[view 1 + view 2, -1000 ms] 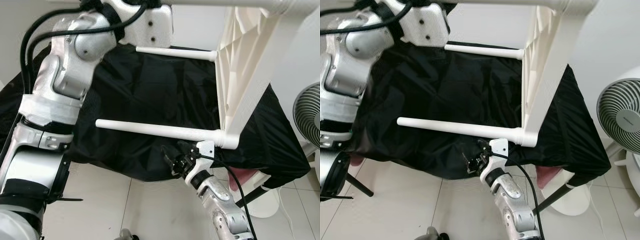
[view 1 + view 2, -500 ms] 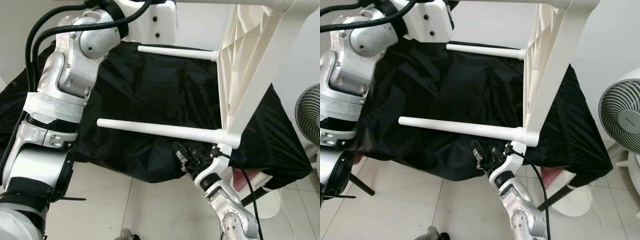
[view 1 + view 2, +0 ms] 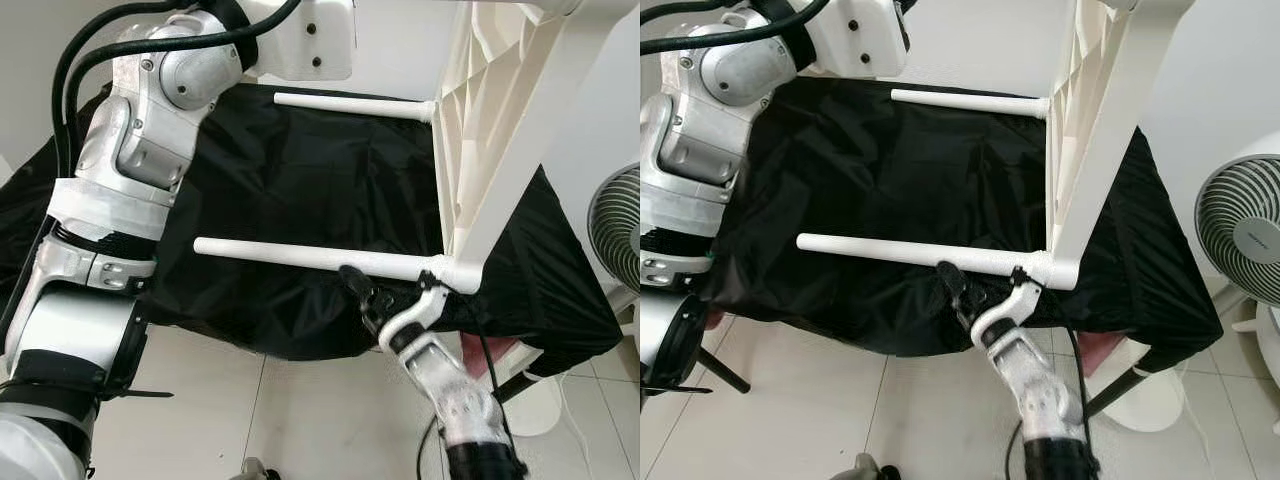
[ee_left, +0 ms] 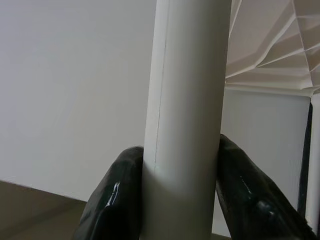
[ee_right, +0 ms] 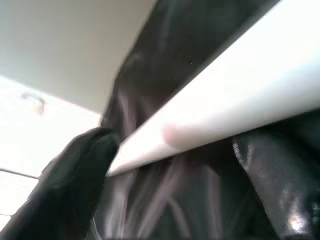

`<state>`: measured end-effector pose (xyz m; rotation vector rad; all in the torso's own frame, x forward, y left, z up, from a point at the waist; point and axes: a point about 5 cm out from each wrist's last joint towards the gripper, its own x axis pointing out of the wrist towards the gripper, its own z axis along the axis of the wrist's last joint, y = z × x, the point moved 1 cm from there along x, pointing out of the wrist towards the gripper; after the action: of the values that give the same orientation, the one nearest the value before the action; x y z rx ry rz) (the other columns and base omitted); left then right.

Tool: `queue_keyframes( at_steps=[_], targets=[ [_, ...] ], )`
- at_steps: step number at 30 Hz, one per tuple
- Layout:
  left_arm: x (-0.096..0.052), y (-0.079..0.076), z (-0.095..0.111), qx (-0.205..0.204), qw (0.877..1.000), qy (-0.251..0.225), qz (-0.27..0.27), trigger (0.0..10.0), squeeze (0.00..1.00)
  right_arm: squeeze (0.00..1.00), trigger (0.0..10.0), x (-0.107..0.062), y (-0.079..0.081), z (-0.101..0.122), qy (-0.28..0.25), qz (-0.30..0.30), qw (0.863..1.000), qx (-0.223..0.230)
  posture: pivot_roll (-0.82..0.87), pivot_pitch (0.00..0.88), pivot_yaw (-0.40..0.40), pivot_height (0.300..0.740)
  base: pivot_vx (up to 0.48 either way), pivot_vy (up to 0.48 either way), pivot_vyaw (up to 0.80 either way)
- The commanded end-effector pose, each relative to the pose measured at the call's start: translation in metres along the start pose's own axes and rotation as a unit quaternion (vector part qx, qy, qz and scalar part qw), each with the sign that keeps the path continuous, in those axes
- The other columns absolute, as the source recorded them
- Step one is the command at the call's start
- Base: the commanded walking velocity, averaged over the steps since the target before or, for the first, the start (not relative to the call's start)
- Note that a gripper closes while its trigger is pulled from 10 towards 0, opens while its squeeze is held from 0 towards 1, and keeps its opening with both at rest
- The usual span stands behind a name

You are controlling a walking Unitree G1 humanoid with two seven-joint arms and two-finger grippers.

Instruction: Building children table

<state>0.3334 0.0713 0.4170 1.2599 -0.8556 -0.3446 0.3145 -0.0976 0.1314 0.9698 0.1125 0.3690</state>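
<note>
White tiled floor (image 3: 200, 400), white wall, and a black cloth (image 3: 300, 190) draped over some kind of stand, with a fan (image 3: 1240, 230) off to the right. The white table (image 3: 490, 150) is tipped on its side above the cloth, legs sticking out toward the left. The left gripper (image 4: 182, 195) is clamped around one upper leg (image 4: 187, 100). The right gripper (image 3: 372, 300) sits spread apart right under the lower leg (image 3: 310, 258), near its socket, not closed on it. Risk as I see it: if that leg isn't fully seated, a push from below could pop it out or twist the tabletop. No containers anywhere.
</note>
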Motion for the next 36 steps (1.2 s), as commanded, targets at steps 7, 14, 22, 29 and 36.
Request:
queue_keyframes(
  at_steps=[7, 14, 22, 29, 36],
  targets=[
    [-0.008, 0.041, 0.006, -0.033, 0.991, -0.019, 0.132, 0.0, 0.00, 0.00, 10.0, 0.016, 0.023, -0.001, -0.020, 0.041, 0.998, 0.050, 0.05, 0.056, 0.010, 0.740, 0.000, 0.000, 0.00],
    [-0.009, 0.041, 0.007, -0.035, 0.990, -0.023, 0.134, 0.0, 0.00, 0.00, 10.0, 0.023, -0.003, -0.004, -0.029, -0.066, 0.993, 0.093, 0.04, 0.056, 0.011, 0.740, 0.000, 0.000, 0.00],
    [-0.008, 0.040, 0.008, -0.030, 0.991, -0.028, 0.129, 0.0, 0.00, 0.00, 10.0, 0.032, -0.014, -0.021, -0.001, -0.148, 0.982, 0.119, 0.04, 0.051, 0.009, 0.740, 0.000, 0.000, 0.00],
    [-0.009, 0.040, 0.008, -0.031, 0.991, -0.027, 0.128, 0.0, 0.00, 0.00, 4.4, 0.035, -0.008, -0.015, -0.018, -0.130, 0.985, 0.111, 0.05, 0.049, 0.006, 0.740, 0.000, 0.000, 0.00],
    [-0.011, 0.041, 0.003, -0.056, 0.988, -0.016, 0.142, 0.0, 0.00, 0.00, 0.0, 0.030, 0.023, 0.017, -0.088, -0.025, 0.996, -0.023, 0.04, 0.054, 0.010, 0.740, 0.000, 0.000, 0.00]
  ],
)
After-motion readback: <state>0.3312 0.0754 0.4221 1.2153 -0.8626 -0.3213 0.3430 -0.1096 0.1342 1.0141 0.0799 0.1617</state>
